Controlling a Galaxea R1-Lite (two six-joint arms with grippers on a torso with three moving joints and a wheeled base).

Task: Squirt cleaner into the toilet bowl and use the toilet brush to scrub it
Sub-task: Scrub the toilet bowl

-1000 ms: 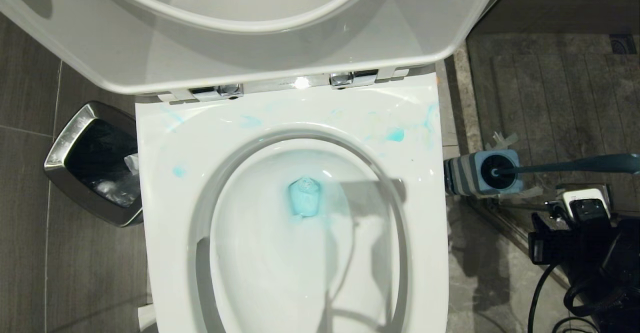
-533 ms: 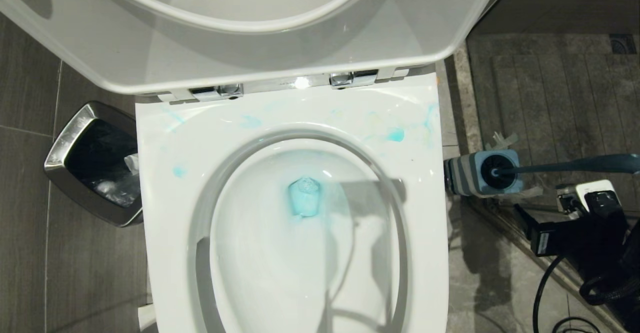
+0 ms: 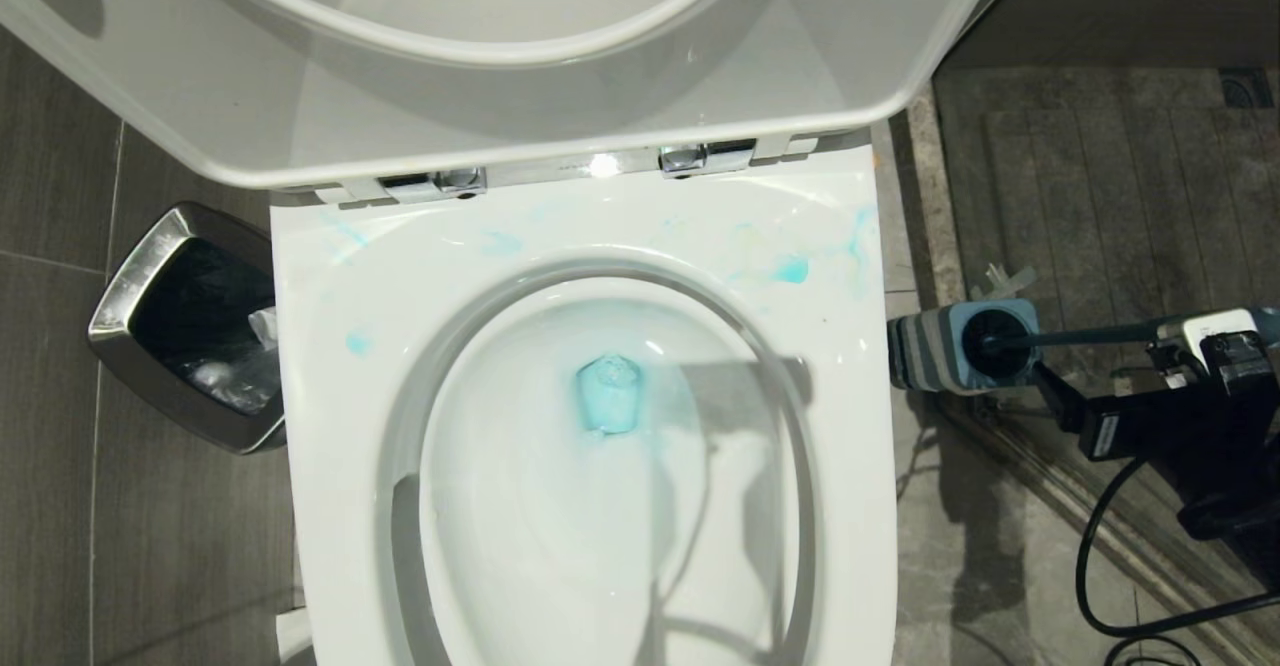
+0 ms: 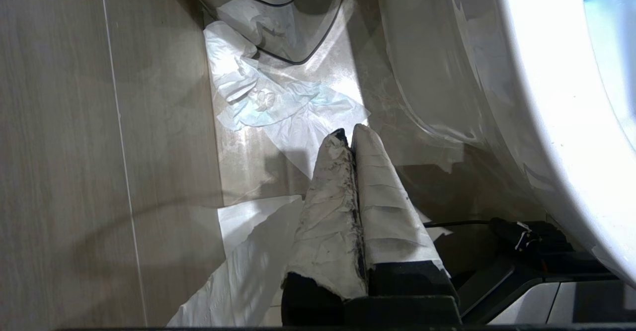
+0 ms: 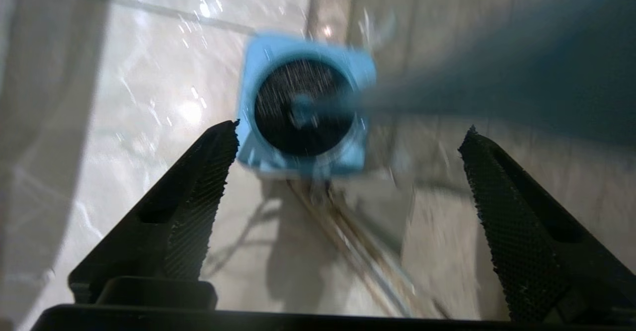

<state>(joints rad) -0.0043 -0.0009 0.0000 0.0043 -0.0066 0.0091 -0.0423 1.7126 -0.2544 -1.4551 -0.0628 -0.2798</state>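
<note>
- Grey floor tiles [image 3: 60, 366] surround the toilet; to its right a raised stone sill [image 3: 925, 196] borders a darker slatted floor.
- On the left, a square steel bin [image 3: 140, 286] stands just beside the toilet's wide rim, leaving only a thin gap of floor.
- The raised seat and lid [image 3: 500, 116] overhang the back of the toilet bowl [image 3: 560, 546], whose oval basin lies open with its long axis running toward the robot.
- Cleaner [image 3: 608, 401] pools bright blue at the bowl's centre, with pale smears on the back rim.
- The toilet brush [image 3: 1080, 336] stands head-down in its square striped holder [image 3: 950, 346] on the floor just right of the toilet; its slim handle leans away to the right, toward the right arm.
- The right gripper [image 5: 348, 172] hovers above the holder with jaws spread wide and nothing between them; the handle passes near one finger [image 5: 502, 197], contact unclear.
- The left gripper [image 4: 350, 147] hangs low beside the toilet's left flank, its paper-wrapped fingers pressed together, above crumpled tissue [image 4: 268, 102] on the floor.
</note>
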